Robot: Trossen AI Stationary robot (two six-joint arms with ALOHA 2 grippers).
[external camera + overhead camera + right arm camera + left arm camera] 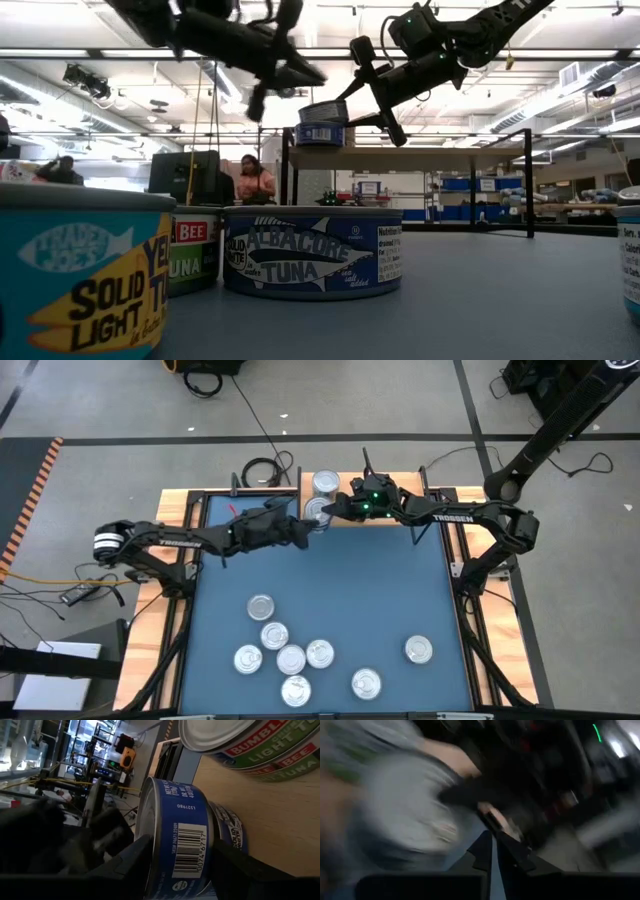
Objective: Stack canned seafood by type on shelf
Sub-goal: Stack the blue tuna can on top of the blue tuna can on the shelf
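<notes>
Both arms reach toward the far middle of the table, almost meeting there. The left arm stretches in from the left edge, its left gripper held above the table surface with the two fingers nearly together. The right arm folds in from the right edge, its right gripper with jaws spread and clamped on a blue-labelled can.

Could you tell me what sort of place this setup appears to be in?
Probably a robotics lab or workshop: a blue test table on a bare grey floor with loose cables, long ceiling strip lights, and a person seated at monitors behind it.
</notes>
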